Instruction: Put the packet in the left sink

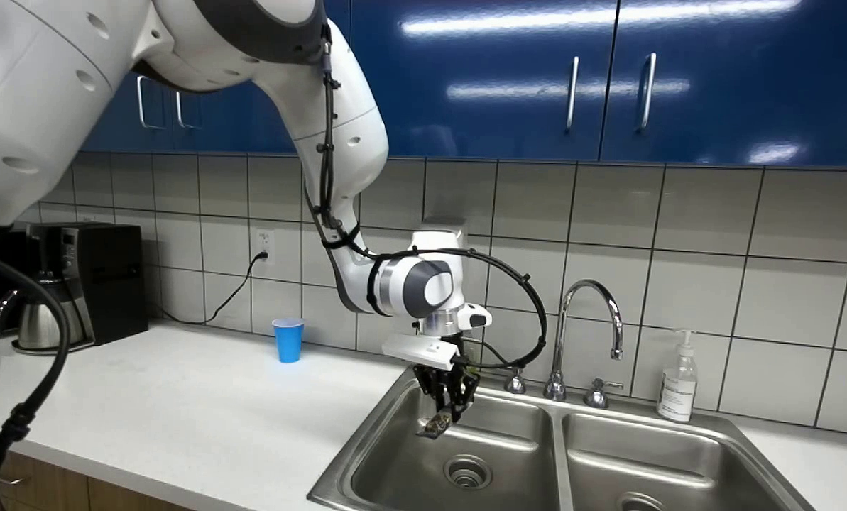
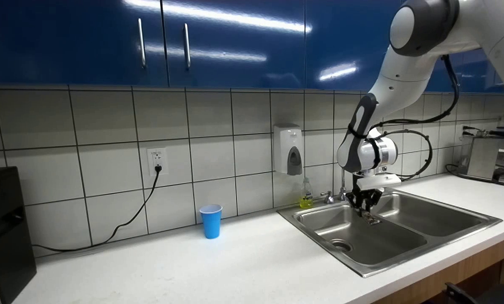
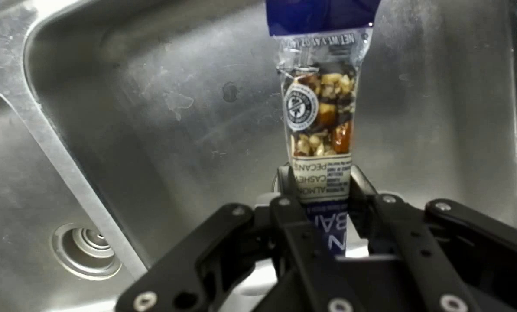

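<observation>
The packet is a nut bar in a dark blue and clear wrapper with a cream label, seen large in the wrist view [image 3: 321, 125]. It is small in both exterior views [image 1: 435, 425] [image 2: 370, 218]. My gripper [image 3: 323, 184] is shut on its lower end, with a fingertip on each long edge. The gripper [image 1: 451, 408] points down over the left sink [image 1: 395, 472]. In an exterior view the packet shows against the steel of the sink [image 2: 378, 245]. The left sink fills most of the wrist view [image 3: 176, 125]; its drain is hidden there.
The right sink [image 1: 643, 461] lies past the divider, with its drain at the lower left of the wrist view [image 3: 86, 251]. A tall faucet [image 1: 561, 348] stands behind. A soap bottle [image 1: 677, 387], a yellow dish soap bottle [image 2: 306, 196] and a blue cup [image 1: 288, 342] stand near the wall.
</observation>
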`<state>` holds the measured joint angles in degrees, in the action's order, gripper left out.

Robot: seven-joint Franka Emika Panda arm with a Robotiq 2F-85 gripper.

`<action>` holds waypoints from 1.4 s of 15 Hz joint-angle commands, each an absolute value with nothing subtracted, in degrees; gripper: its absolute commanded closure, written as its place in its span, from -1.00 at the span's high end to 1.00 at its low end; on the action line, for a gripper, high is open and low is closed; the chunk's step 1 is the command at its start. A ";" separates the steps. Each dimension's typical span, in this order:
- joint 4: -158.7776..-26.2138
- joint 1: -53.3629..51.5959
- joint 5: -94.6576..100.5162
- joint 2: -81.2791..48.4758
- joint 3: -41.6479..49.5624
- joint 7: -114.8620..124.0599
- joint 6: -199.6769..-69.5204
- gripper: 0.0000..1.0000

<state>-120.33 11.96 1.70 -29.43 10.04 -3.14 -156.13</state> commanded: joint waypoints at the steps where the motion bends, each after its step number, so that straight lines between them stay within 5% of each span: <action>1: -113.22 14.76 -0.40 -36.22 7.40 -5.47 -153.99 -0.84; 21: -99.77 14.10 0.80 -55.95 6.59 -3.87 -154.35 -0.84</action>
<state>-101.88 13.77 1.12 -54.73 7.15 -3.18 -156.09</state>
